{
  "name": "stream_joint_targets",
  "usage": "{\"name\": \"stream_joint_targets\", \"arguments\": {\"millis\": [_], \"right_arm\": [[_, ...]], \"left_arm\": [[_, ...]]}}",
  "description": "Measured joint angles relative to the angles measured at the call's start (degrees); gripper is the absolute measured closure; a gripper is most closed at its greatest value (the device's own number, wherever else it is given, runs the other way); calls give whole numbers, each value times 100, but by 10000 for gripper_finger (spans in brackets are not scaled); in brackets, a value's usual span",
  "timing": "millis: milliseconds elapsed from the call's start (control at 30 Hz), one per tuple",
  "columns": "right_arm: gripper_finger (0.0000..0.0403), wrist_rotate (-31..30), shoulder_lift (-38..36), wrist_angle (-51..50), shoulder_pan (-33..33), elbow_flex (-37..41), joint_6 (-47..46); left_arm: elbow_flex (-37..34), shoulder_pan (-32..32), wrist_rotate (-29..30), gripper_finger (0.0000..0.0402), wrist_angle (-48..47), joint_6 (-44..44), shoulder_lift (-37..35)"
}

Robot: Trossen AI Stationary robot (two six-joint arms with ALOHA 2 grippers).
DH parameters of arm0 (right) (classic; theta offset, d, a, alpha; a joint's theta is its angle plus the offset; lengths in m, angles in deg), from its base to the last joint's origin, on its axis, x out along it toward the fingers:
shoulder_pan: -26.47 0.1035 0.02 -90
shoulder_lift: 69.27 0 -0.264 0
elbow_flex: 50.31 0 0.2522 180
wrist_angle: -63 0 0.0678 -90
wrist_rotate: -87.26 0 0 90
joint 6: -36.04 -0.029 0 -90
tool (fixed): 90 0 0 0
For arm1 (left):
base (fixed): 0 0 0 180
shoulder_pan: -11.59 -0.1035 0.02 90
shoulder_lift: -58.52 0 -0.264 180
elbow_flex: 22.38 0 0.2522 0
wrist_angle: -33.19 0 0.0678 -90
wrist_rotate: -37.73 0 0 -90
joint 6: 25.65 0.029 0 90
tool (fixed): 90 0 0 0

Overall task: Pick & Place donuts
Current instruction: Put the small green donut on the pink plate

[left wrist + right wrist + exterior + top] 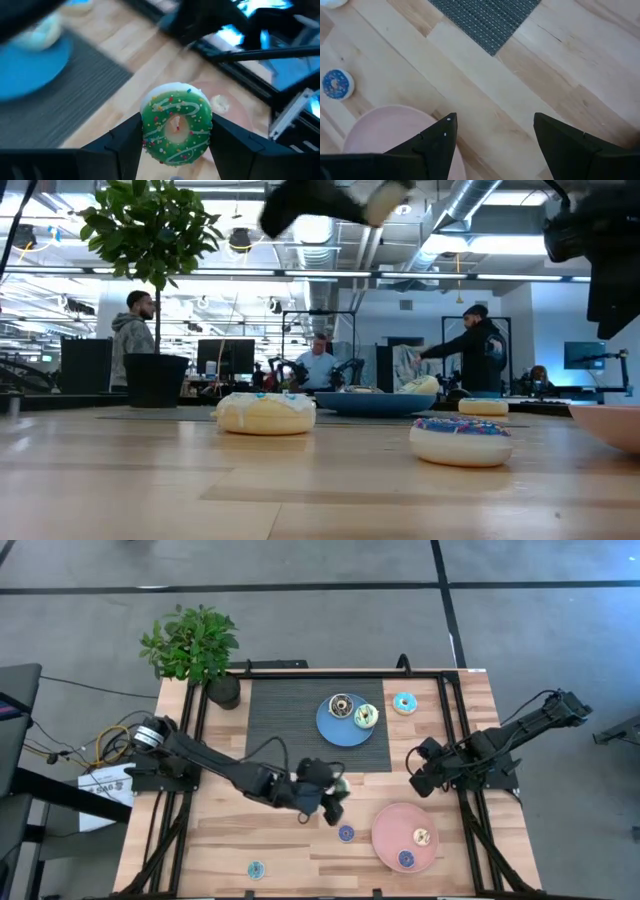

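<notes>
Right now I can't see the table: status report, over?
Left hand shut on green donut, raised above the table. Right hand open, idle near pink plate. Nothing in the way.

Wooden table [230, 840]: mat [290, 710], plates, perhaps eight donuts.

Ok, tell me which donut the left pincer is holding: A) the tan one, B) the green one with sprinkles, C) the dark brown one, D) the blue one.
B: the left wrist view shows the green donut with white icing lines and sprinkles clamped between the left pincer fingers.
</notes>
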Motion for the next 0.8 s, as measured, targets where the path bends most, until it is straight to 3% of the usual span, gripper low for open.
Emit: {"name": "stream_joint_targets", "arguments": {"millis": [100, 233, 600, 700, 800], "right_arm": [[147, 0, 0, -119, 0, -4, 3], [147, 0, -9, -269, 0, -4, -2], [147, 8, -14, -286, 6, -5, -52], [147, 9, -19, -268, 11, -5, -54], [147, 11, -18, -212, 11, -4, -56]], "left_arm": [[160, -90, -218, 205, 695, 591, 504], [1011, -223, -922, 205, 455, 920, 1564], [4687, -269, -2243, 205, -1692, 1934, 4181], [5309, -269, -2406, 205, -1958, 2090, 4542], [5506, -269, -2545, 205, -1900, 2134, 4759]]}}
